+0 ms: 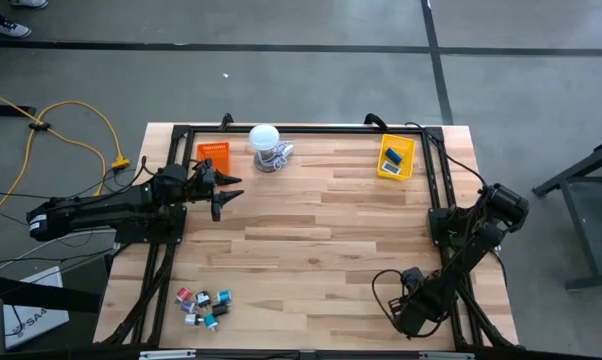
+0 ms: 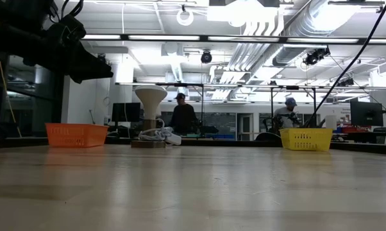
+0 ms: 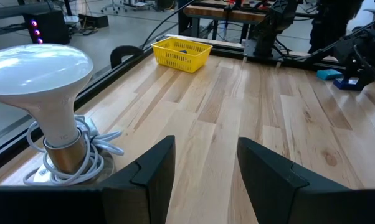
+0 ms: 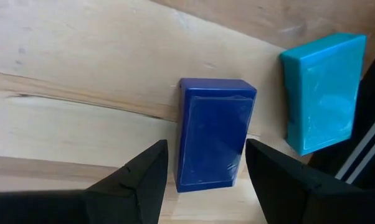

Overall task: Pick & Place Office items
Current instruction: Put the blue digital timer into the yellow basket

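right end effector (image 4: 203, 180) is hovering, fingers apart, over one blue block (image 4: 214, 134); one teal block (image 4: 324, 92) is lying at its 3 o'clock; left end effector (image 3: 203, 171) is gaping too.

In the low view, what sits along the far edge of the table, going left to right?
Orange tray → white round-topped lamp-like object with a coiled cord at its base → yellow tray.

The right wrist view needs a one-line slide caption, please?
Open right gripper poised over a dark blue block on the wooden table, teal block alongside.
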